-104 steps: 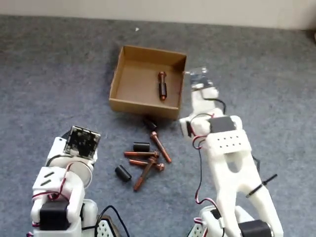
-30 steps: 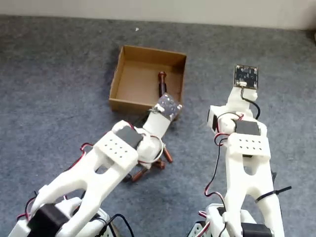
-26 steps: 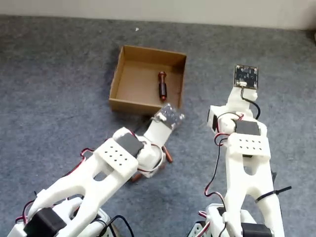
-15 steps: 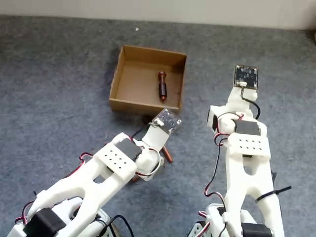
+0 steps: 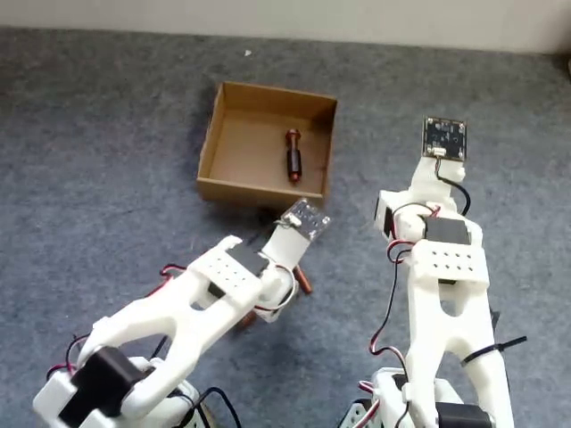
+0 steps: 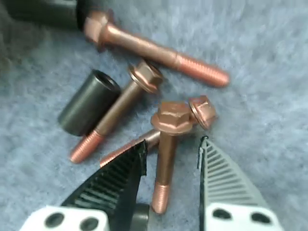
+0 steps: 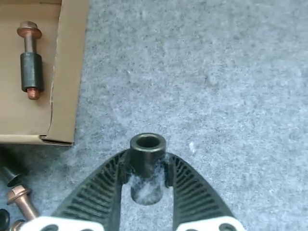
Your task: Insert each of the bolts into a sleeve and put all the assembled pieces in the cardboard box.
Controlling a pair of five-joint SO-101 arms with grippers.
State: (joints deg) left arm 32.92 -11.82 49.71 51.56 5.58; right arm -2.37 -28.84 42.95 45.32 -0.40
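Straddling a copper bolt (image 6: 167, 149), the left jaws stand apart (right jaws clamp a black sleeve (image 7: 147, 156))

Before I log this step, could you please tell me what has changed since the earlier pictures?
The left arm swung out from its folded spot over the loose bolts; the left claw now stands open astride one bolt. The right arm drew back from the cardboard box; the right claw holds a sleeve. The box and the assembled piece inside stayed put.
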